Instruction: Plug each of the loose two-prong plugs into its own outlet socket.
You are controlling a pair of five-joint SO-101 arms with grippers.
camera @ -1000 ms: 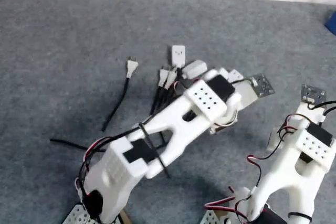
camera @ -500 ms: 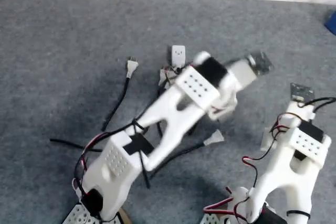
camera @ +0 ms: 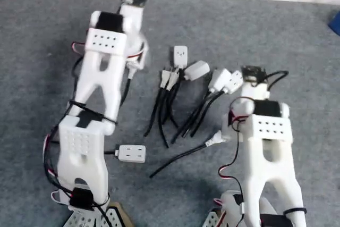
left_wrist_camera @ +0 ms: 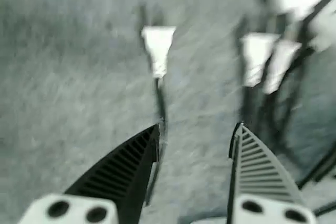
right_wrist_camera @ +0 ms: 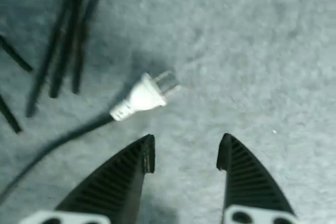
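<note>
Both claws hang released over the grey napped carpet [camera: 287, 41]. The left gripper [left_wrist_camera: 194, 140], ribbed black jaws spread and holding nothing, hovers above a blurred white tapered plug on a thin black cord [left_wrist_camera: 157, 50], with a pair of white plugs [left_wrist_camera: 257, 59] nearby. The right gripper [right_wrist_camera: 187, 140], likewise spread and empty, sits just short of a white moulded two-prong plug with shiny metal blades [right_wrist_camera: 143, 97]. A boxy white outlet socket [camera: 131, 153] lies beside the white plastic left arm [camera: 82, 147].
</note>
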